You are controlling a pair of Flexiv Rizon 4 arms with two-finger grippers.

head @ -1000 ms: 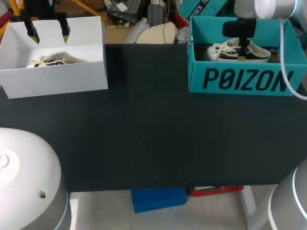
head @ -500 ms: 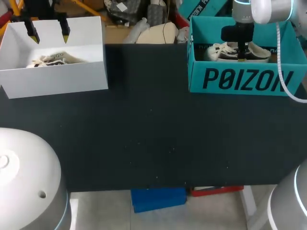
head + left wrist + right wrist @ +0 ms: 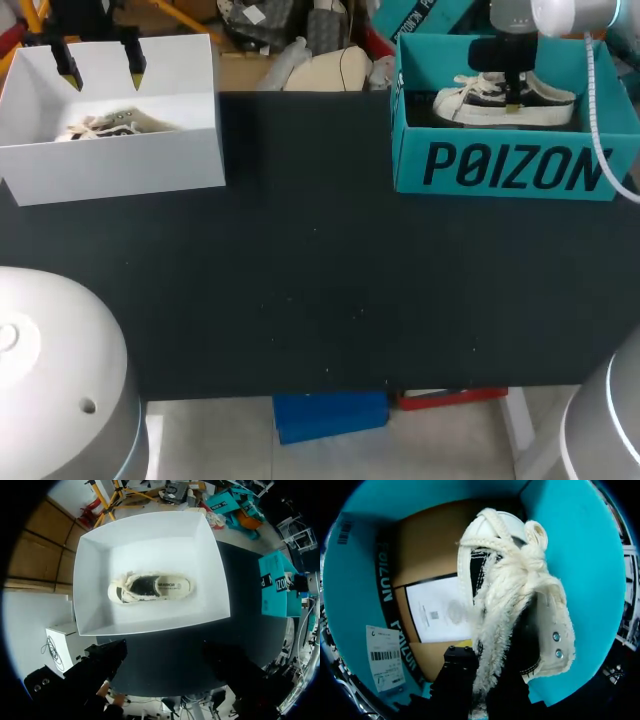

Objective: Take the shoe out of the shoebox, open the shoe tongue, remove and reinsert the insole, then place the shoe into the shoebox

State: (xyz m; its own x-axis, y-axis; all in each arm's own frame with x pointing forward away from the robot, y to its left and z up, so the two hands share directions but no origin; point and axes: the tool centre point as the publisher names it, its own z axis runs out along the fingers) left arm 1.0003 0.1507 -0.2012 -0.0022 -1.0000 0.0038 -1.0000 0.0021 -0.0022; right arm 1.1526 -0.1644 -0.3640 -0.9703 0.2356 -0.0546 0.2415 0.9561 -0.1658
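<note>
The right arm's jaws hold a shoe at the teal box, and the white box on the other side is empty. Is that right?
Not quite: the white box is not empty. The left wrist view shows a cream shoe lying in it. The rest stands: the right arm's jaws hold a black-and-white shoe at the teal box.

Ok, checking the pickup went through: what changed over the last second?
The right end effector, shut on the black-and-white sneaker, lifted it off the teal shoebox's floor towards the rim. The left end effector stayed open above the white shoebox; its cream shoe did not move.
</note>
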